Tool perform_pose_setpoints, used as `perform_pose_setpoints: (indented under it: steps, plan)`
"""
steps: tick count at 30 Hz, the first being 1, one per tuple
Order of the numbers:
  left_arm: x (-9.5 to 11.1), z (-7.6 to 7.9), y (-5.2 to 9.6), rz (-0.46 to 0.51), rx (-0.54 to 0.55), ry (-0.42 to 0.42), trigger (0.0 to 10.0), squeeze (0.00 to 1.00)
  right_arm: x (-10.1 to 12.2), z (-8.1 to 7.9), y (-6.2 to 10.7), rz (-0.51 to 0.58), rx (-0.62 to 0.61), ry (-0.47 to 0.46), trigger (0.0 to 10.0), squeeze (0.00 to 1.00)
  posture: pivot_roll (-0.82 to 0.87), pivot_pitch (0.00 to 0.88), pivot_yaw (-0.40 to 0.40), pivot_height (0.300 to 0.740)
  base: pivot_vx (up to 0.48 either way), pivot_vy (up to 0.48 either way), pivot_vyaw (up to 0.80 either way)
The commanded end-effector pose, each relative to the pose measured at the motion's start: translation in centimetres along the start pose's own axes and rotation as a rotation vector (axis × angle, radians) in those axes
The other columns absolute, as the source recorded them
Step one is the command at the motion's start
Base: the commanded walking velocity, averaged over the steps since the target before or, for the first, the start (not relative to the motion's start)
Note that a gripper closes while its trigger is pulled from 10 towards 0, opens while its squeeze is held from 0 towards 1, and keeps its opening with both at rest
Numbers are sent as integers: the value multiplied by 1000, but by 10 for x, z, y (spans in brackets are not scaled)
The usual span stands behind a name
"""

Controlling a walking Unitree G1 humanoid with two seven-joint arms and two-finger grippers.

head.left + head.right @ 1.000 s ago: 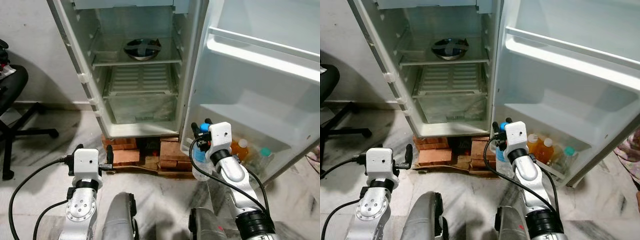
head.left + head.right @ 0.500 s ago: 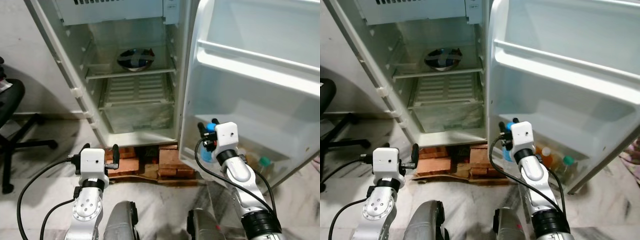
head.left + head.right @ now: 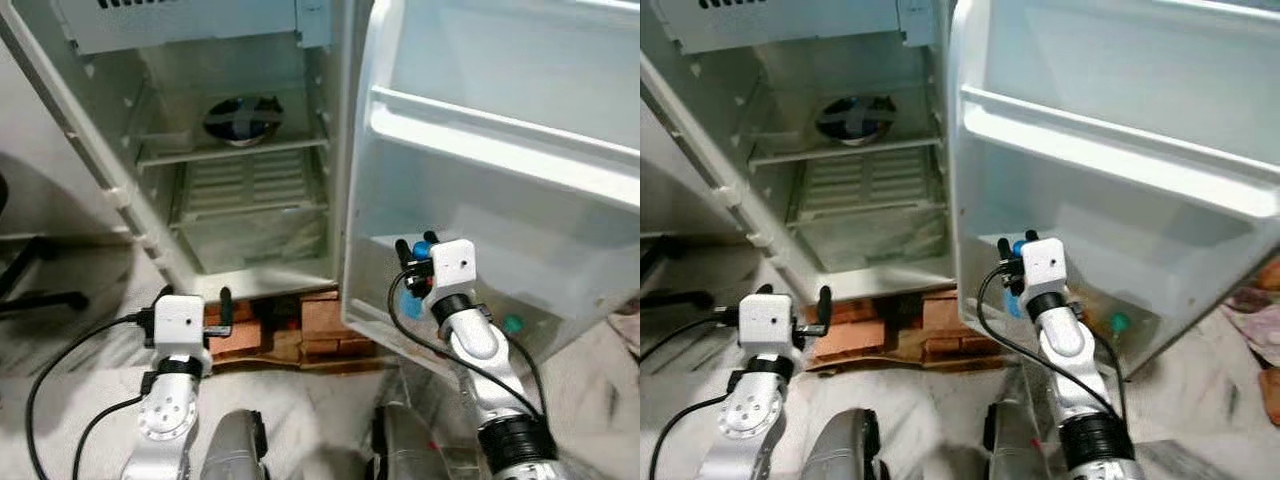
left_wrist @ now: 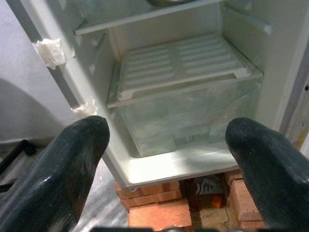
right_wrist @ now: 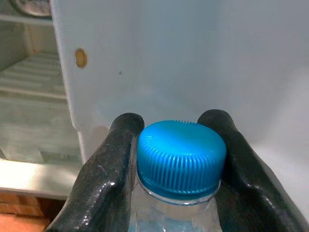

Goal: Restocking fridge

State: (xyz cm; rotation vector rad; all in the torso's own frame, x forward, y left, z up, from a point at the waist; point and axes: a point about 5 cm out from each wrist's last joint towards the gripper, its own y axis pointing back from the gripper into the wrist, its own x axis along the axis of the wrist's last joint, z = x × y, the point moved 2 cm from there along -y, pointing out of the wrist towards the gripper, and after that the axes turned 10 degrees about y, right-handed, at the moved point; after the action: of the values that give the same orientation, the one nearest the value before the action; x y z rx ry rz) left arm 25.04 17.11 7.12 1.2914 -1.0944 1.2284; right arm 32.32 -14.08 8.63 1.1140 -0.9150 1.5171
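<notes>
- Blue-capped water bottle [image 5: 181,159] sits clamped between the two black fingers [image 5: 108,169] of the right pincer [image 3: 415,262], which closes on its neck just under the ribbed cap.
- In the left eye view that pincer shows at lower centre-right, held up just in front of the inner side of the open fridge door [image 3: 520,200], near the door's lower edge.
- A white door shelf [image 3: 500,135] runs across the door in the upper right of the frame; a lower door bin [image 3: 560,270] lies below it, to the right of the right pincer.
- A green-capped bottle [image 3: 513,324] shows at the bottom of the door, just right of the right arm; the rest of it is hard to make out.
- The left pincer [image 4: 164,140] is wide open and holds nothing, its fingers [image 4: 72,159] far apart; in the left eye view it sits at lower left, in front of the bricks.
- The fridge [image 3: 120,190] stands open in the upper left of the frame, with a steel bowl [image 3: 240,118] on an upper shelf, a ribbed white tray [image 4: 181,65] below it and a clear crisper drawer [image 4: 188,116] under that.
- Red bricks [image 3: 330,325] prop up the fridge on the marbled floor [image 3: 70,350].
- A black chair leg [image 3: 40,298] shows at the left edge.
</notes>
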Motion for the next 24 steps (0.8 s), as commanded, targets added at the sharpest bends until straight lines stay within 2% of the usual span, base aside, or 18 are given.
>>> perform_pose_setpoints:
  steps: [1,12,24]
  plan:
    - [0,-2,1,-2,-2,-3,10000,0,6,-4,-2,24,12,1,10000,0,-35,97,37,642,281,0,0]
    - [-2,1,1,-12,-8,-5,10000,0,5,-4,-2,23,17,7,10000,0,-39,94,35,642,300,0,0]
    - [-6,3,2,-30,-7,-15,10000,0,3,-5,-1,20,27,5,10000,0,-39,96,32,642,0,0,0]
